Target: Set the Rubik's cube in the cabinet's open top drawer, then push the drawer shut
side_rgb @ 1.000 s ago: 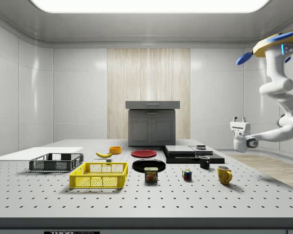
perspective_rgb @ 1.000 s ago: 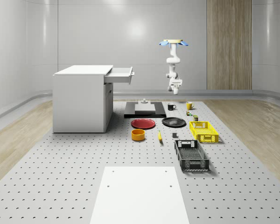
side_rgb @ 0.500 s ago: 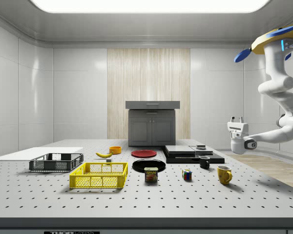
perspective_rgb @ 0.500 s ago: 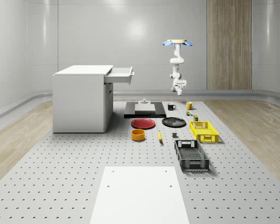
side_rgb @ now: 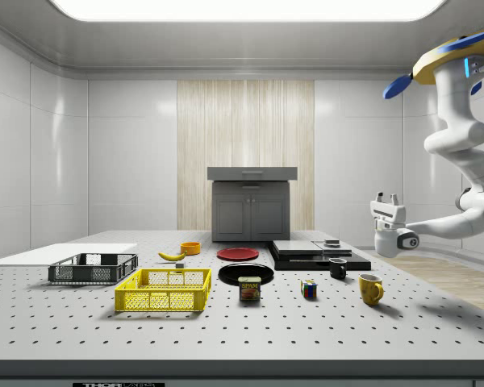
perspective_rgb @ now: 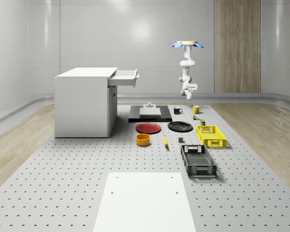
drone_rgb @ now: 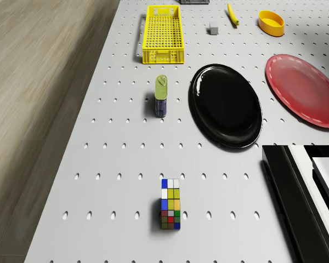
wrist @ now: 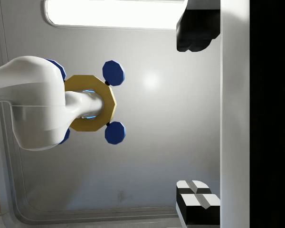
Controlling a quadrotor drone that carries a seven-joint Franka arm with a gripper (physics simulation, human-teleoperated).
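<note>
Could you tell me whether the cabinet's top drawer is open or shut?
Open: the top drawer juts out from the cabinet.

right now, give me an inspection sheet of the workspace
surface: perforated grey table with a white panel.
job's things: Rubik's cube on the table, untouched; cabinet with top drawer open.
clutter: yellow crate, black crate, red plate, black plate, can, banana, orange bowl, black mug, yellow mug.
grippers: gripper raised off the table, fingers pointing up, holding nothing; drone hovers over the table's far end.
cables: nothing seen.
surroundings: pale walls, wood panel.
</note>
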